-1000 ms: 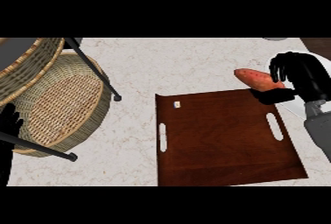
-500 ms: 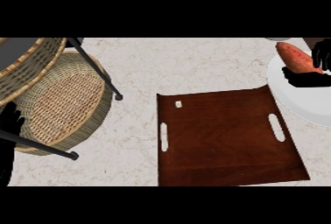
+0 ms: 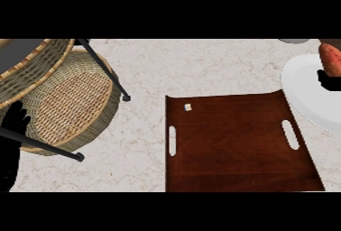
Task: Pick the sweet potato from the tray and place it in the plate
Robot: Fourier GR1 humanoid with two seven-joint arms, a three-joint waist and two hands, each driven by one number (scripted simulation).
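The orange-red sweet potato (image 3: 329, 57) is at the right edge, above the white plate (image 3: 306, 97). Only a small black part of my right hand (image 3: 327, 82) shows there, curled against the potato's lower end; the rest is out of view. The dark brown wooden tray (image 3: 233, 149) with two slot handles lies in the lower middle and holds nothing but a small white tag (image 3: 188, 107). My left hand (image 3: 13, 135) rests open at the left edge, fingers up.
Two wicker baskets (image 3: 63, 106) on a black metal frame (image 3: 106, 67) fill the left side, close to my left hand. A grey rim (image 3: 293, 40) shows at the top right. Pale stone counter (image 3: 200, 67) lies between the baskets and the tray.
My right hand has carried the sweet potato from above the tray's far right corner further right, over the plate. The view has shifted, showing more of the plate. The left hand stays put.
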